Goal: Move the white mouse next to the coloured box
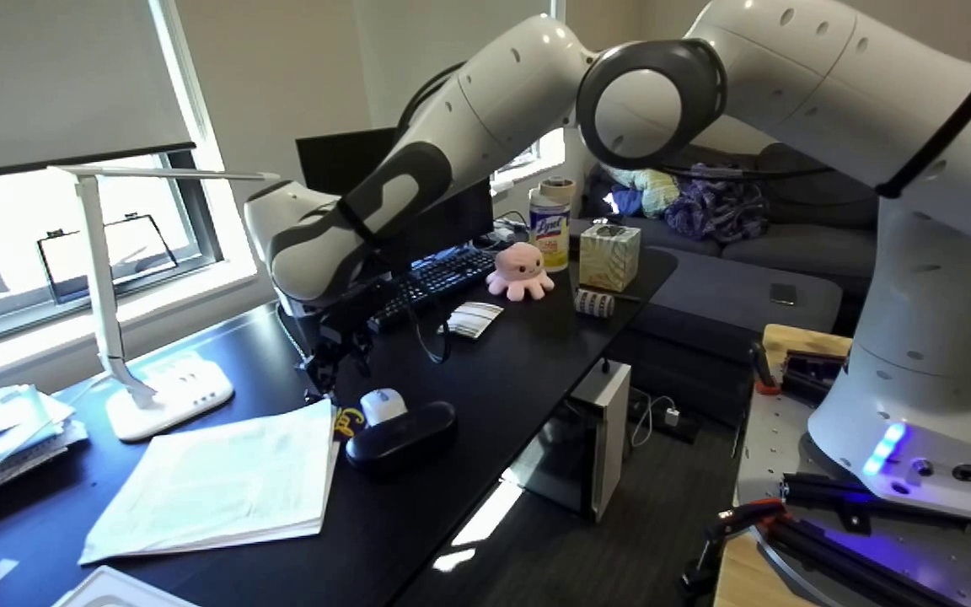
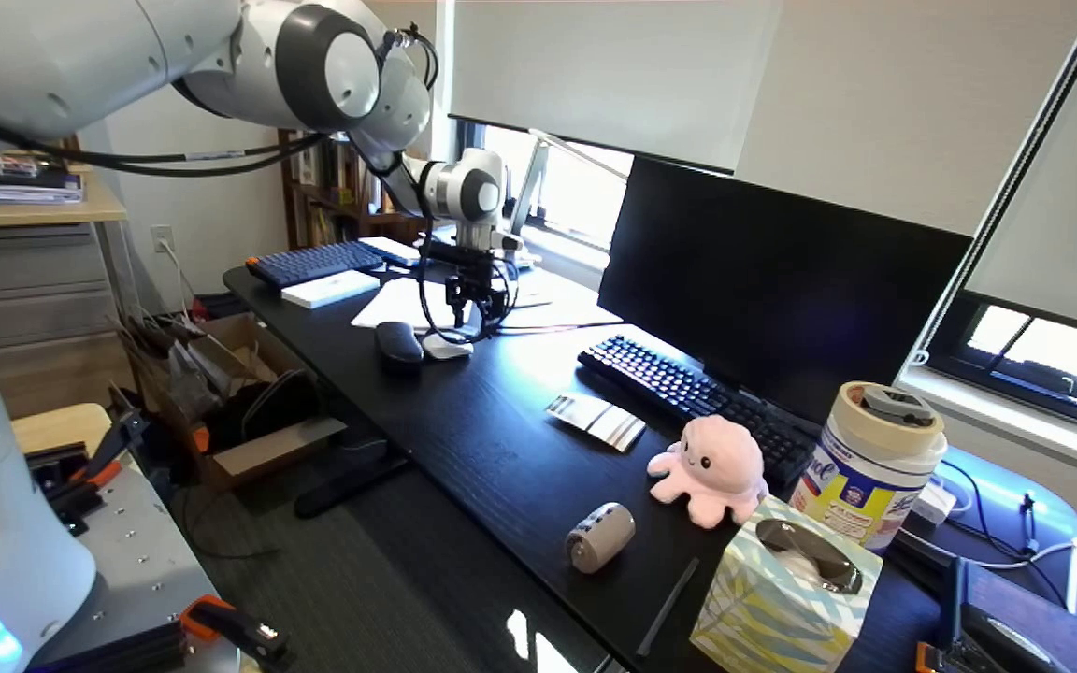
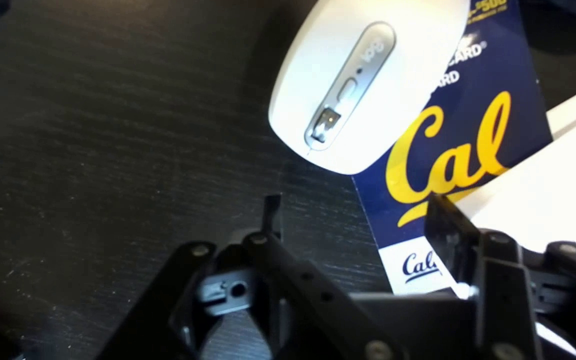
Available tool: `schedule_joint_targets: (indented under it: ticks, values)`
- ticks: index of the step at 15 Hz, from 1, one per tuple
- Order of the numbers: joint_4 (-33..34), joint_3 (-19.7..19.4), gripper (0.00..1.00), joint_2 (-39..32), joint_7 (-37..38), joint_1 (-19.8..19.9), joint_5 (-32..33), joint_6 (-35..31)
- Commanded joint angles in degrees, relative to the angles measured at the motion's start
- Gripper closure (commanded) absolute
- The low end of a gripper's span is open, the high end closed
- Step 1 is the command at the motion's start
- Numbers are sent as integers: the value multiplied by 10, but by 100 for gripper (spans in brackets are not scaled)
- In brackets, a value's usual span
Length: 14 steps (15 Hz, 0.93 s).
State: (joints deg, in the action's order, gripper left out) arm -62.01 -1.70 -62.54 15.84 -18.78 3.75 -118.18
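Note:
The white mouse (image 1: 383, 406) lies on the black desk, partly over a blue Cal card (image 3: 448, 145). It also shows in an exterior view (image 2: 446, 348) and at the top of the wrist view (image 3: 363, 95). My gripper (image 3: 356, 212) is open, with nothing between its fingers. Its fingertips point down beside the mouse's scroll-wheel end, apart from it in the wrist view. The gripper also shows in both exterior views (image 1: 327, 371) (image 2: 475, 304). The coloured box (image 1: 609, 257) (image 2: 782, 598), a leaf-patterned tissue box, stands at the desk's far end and is out of the wrist view.
A black rounded glasses case (image 1: 401, 438) (image 2: 398, 344) lies right beside the white mouse. Papers (image 1: 216, 480) lie nearby. A striped packet (image 2: 596, 419), pink plush octopus (image 2: 711, 467), grey cylinder (image 2: 600, 537), wipes tub (image 2: 861, 467) and keyboard (image 2: 679, 379) lie toward the box.

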Motion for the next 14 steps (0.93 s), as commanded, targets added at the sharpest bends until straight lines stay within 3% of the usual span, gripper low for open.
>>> schedule_joint_targets:
  ticks: [1,7,14]
  values:
    - [-51,-1,1,54,24,3,-11,-6]
    - [-108,30,0,98,120,-5,-72,-36]
    - [-246,33,0,174,285,-27,-113,-84]
